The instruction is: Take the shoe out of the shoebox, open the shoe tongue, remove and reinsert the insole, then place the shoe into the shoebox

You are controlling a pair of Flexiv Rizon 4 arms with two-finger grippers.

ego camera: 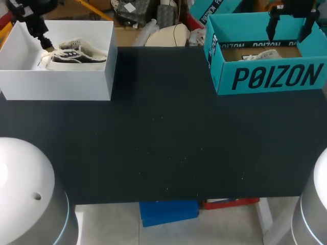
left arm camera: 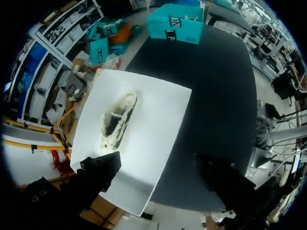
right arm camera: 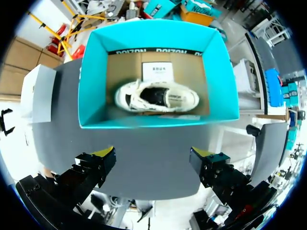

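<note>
Looking at both boxes, no step is thought done yet. A cream and black sneaker [left arm camera: 117, 120] is laid inside the white cardboard shoebox [left arm camera: 163, 115], and a white sneaker [right arm camera: 156, 97] inside the teal cardboard shoebox [right arm camera: 96, 72]. The left fingers [left arm camera: 103, 167] and right fingers [right arm camera: 103, 160] are held wide open above them, nothing gripped. Everything is left to do.

shoe [ego camera: 76, 53] in left box [ego camera: 56, 84], second shoe [ego camera: 260, 54] in right box [ego camera: 276, 77]
</note>
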